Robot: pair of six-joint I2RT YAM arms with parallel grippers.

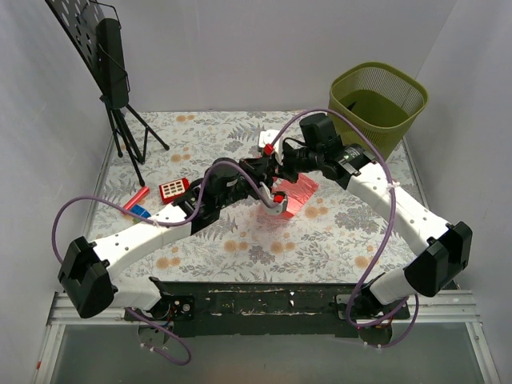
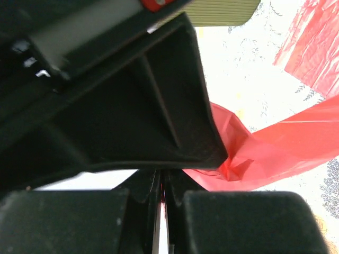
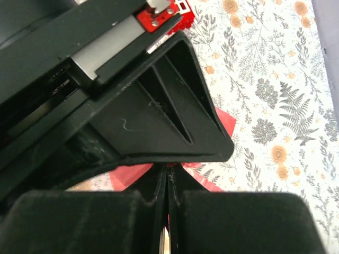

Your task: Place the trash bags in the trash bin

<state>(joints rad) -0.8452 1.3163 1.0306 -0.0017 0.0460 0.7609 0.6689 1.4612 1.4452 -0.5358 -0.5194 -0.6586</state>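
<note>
Pinching the red trash bag point(image 1: 298, 194) with both hands, right in the middle of the surface point(image 1: 240, 240)

Left hand point(image 2: 220, 163) is squeezed together on a bunched-up bit of the crinkly plastic. The right hand point(image 3: 225, 154) is clamped on the bag too, with red film peeking out from under its fingers. The rest of the bag lies partly spread on the floral cloth, just right of where the two hands meet. The olive mesh trash bin point(image 1: 398, 128) stands upright in the far right corner, well apart from the bag. Over on the left there's a red toy with white buttons point(image 1: 173, 190), a red stick point(image 1: 136, 198) and a black music stand point(image 1: 112, 60) at the far left.
</note>
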